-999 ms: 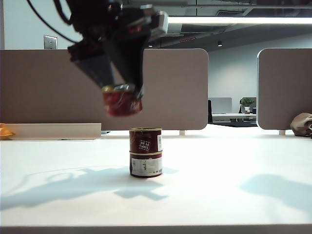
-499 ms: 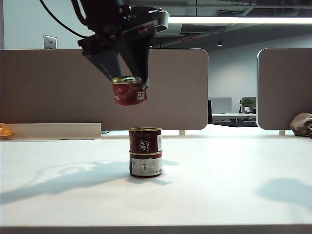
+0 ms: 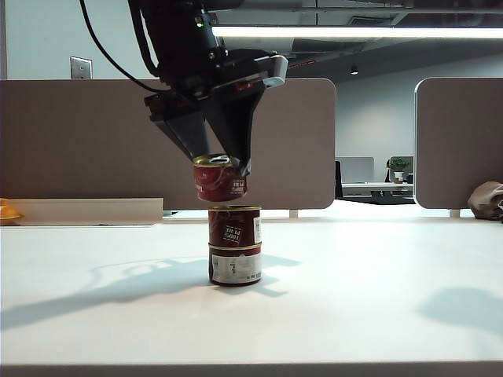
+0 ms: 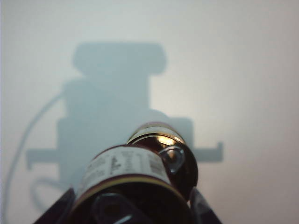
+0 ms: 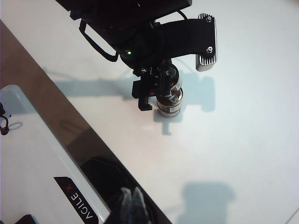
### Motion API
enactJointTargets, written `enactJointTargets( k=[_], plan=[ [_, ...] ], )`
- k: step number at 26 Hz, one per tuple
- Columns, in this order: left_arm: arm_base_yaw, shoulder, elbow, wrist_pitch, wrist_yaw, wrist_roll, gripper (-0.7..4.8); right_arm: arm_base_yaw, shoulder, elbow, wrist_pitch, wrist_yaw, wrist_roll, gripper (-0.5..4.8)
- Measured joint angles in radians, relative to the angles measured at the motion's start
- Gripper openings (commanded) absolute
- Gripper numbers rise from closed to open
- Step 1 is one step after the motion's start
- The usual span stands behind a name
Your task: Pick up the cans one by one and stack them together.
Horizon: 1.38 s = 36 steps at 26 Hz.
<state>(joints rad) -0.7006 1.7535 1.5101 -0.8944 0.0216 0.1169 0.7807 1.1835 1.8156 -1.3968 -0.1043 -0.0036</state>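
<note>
Two cans stand stacked mid-table: a red-labelled can (image 3: 234, 226) on top of a white-labelled can (image 3: 234, 267). My left gripper (image 3: 221, 169) points down just over them, shut on a third can (image 3: 220, 181). That can is slightly tilted, a little left of the stack's centre, with its bottom close above the top lid. In the left wrist view the held can (image 4: 124, 170) sits between the dark fingers (image 4: 202, 209), with the stack's gold lid (image 4: 159, 138) beyond it. My right gripper (image 5: 132, 205) is shut and empty, well away from the stack (image 5: 170, 105), and is out of the exterior view.
Grey partition panels (image 3: 283, 141) stand behind the table. A low beige ledge (image 3: 86, 210) and an orange item (image 3: 8, 210) lie at the far left, and a bag (image 3: 487, 200) at the far right. The white robot base (image 5: 46, 177) lies under my right gripper.
My left gripper has carried the held can down and to the right, from high left of the stack to just above its top lid.
</note>
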Motion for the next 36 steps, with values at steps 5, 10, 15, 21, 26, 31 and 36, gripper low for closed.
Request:
enactJointTargets(
  k=[5, 10, 15, 21, 26, 31, 36],
  plan=[
    [0.0, 0.01, 0.0, 0.0, 0.034, 0.002, 1.43, 0.0, 0.0, 0.0, 0.0, 0.014, 0.0, -0.06],
    [0.0, 0.011, 0.0, 0.0, 0.048, 0.002, 1.43, -0.001, 0.0, 0.0, 0.0, 0.026, 0.0, -0.06],
    [0.0, 0.012, 0.0, 0.008, 0.072, 0.003, 1.43, -0.001, 0.0, 0.0, 0.0, 0.026, 0.004, -0.06],
    [0.0, 0.012, 0.0, 0.007, 0.073, 0.003, 1.43, -0.001, 0.0, 0.0, 0.0, 0.026, 0.008, -0.06],
    [0.0, 0.023, 0.003, 0.007, 0.074, 0.002, 1.43, -0.001, 0.0, 0.0, 0.0, 0.026, 0.016, -0.06],
    [0.0, 0.041, 0.007, 0.003, 0.08, 0.002, 1.55, -0.001, -0.001, 0.0, 0.0, 0.026, 0.022, -0.06],
    [0.0, 0.043, 0.009, 0.003, 0.08, 0.002, 2.68, -0.001, -0.002, 0.0, 0.0, 0.025, 0.023, -0.05]
  ],
)
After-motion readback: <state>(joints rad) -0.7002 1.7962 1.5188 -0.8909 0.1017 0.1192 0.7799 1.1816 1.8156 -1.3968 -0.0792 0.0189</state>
